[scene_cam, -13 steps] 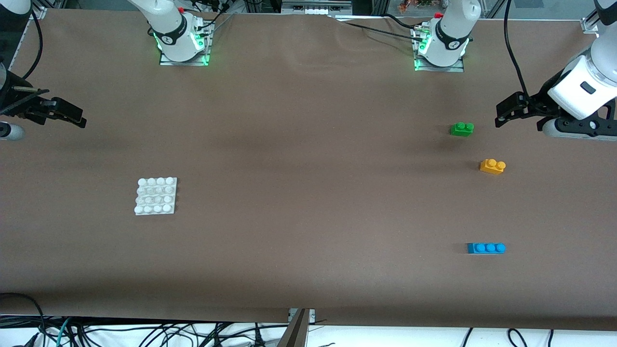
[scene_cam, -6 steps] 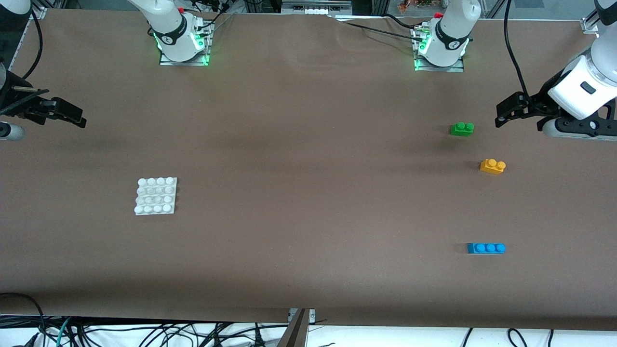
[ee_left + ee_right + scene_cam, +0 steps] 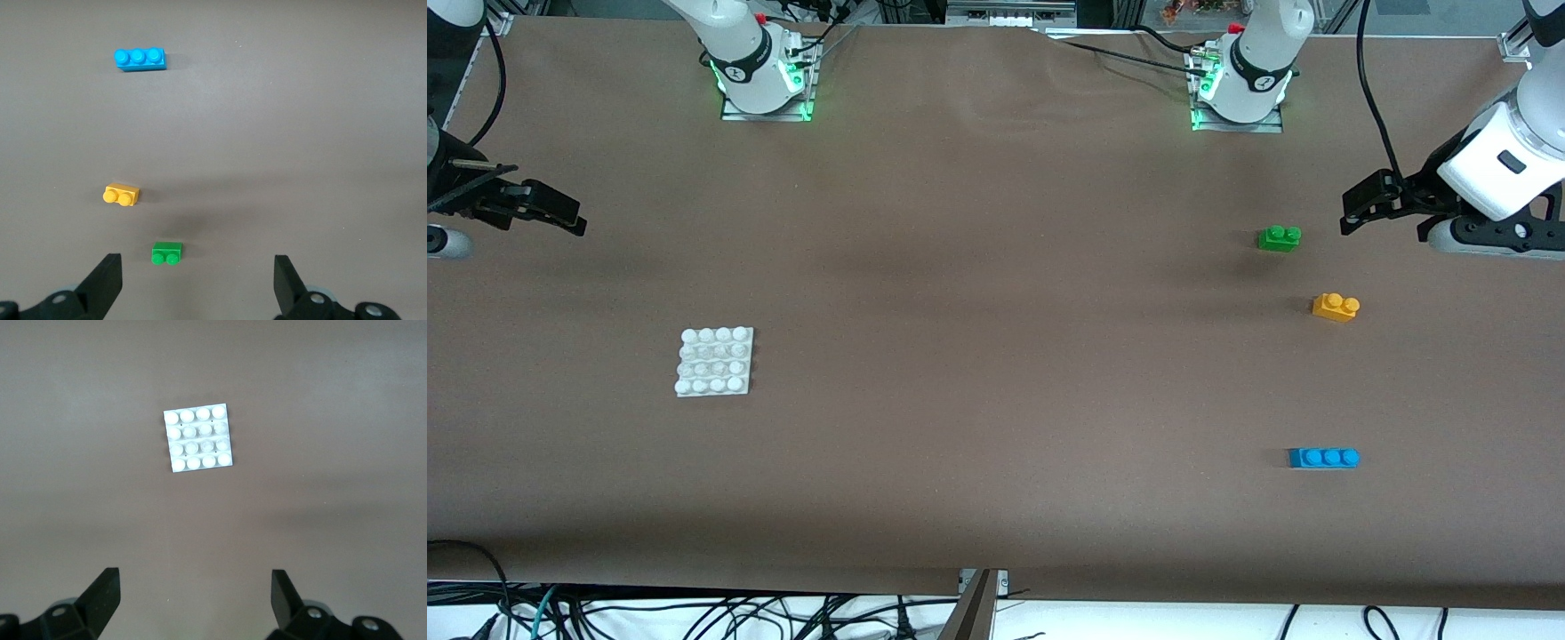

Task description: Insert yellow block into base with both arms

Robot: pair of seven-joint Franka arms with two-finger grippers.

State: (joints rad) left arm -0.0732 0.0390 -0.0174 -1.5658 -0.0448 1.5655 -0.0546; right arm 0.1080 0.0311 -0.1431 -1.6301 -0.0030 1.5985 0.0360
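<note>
The yellow block (image 3: 1336,307) lies on the brown table toward the left arm's end; it also shows in the left wrist view (image 3: 121,195). The white studded base (image 3: 714,361) lies toward the right arm's end and shows in the right wrist view (image 3: 198,437). My left gripper (image 3: 1353,210) hangs open and empty above the table's end, beside the green brick (image 3: 1279,237). My right gripper (image 3: 560,213) hangs open and empty over the table's other end, well away from the base. Both arms wait.
A green two-stud brick (image 3: 166,253) lies farther from the front camera than the yellow block. A blue three-stud brick (image 3: 1323,458) lies nearer to the camera. Both arm bases (image 3: 763,76) stand along the table's back edge.
</note>
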